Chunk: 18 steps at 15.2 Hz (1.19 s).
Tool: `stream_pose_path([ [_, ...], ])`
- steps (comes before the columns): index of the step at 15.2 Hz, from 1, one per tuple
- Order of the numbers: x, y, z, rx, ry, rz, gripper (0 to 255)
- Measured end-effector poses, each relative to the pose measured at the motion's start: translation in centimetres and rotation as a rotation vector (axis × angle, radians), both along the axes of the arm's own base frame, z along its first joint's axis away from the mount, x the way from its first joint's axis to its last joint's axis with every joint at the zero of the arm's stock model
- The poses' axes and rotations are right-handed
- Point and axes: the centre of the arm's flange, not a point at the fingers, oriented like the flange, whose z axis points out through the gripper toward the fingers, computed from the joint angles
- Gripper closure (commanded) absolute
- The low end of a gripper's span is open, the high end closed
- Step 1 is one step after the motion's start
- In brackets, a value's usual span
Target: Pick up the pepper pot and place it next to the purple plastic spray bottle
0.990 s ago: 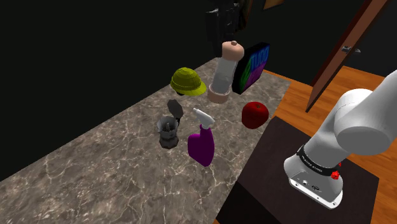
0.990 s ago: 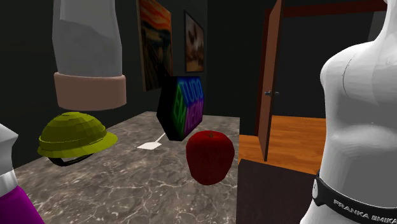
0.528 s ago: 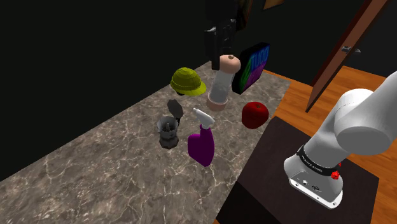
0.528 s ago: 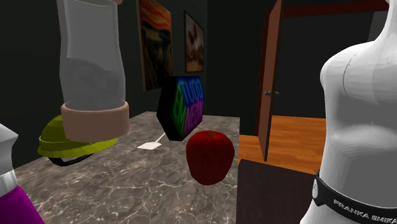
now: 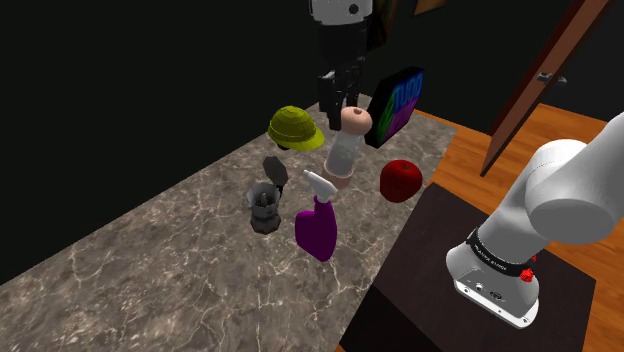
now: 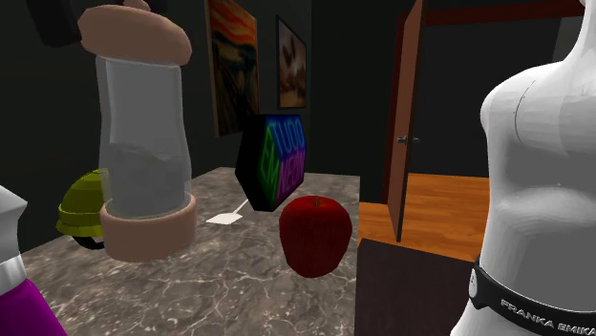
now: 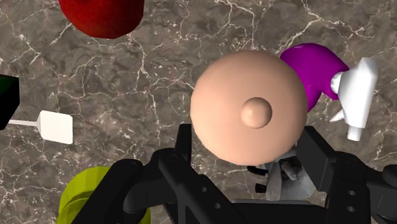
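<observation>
Bare marble counter [image 5: 150, 270] is wide open toward the shoulder view's lower left. The far end is crowded: spray bottle [image 5: 317, 222], grey coffee pot [image 5: 266, 203] just beside it, pepper pot [image 5: 345, 150] close behind, then yellow hat [image 5: 293, 127], apple [image 5: 401, 180] and neon-lettered box [image 5: 395, 105]. There is a narrow free gap between bottle and apple.

Tan-capped clear pepper pot [image 5: 345, 150] is upright beside purple spray bottle [image 5: 316, 228].

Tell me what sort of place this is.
Probably a room in a house: framed paintings hang on a dark wall, a wooden door stands open beside a wood floor, and the work surface is a marble-patterned counter.
</observation>
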Motion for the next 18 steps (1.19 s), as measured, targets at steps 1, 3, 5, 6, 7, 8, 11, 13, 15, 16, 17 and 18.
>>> stream_pose_path([
  [1,-0.1,0.1,-0.5,0.0,0.0,0.0,255],
  [3,-0.2,0.0,-1.6,0.0,0.0,0.0,255],
  [5,-0.1,-0.1,-2.7,0.0,0.0,0.0,255],
  [6,-0.1,-0.1,-3.3,0.0,0.0,0.0,255],
  [7,-0.1,0.0,-3.8,0.0,0.0,0.0,255],
  [8,-0.1,0.0,-4.3,0.0,0.0,0.0,255],
  [11,0.0,-0.1,-5.9,0.0,0.0,0.0,255],
  [13,0.0,0.0,-7.0,0.0,0.0,0.0,255],
  [15,0.0,0.0,-8.0,0.0,0.0,0.0,255],
  [16,0.0,0.0,-8.5,0.0,0.0,0.0,255],
  [17,0.0,0.1,-9.1,0.0,0.0,0.0,255],
  [18,0.0,0.0,-9.5,0.0,0.0,0.0,255],
])
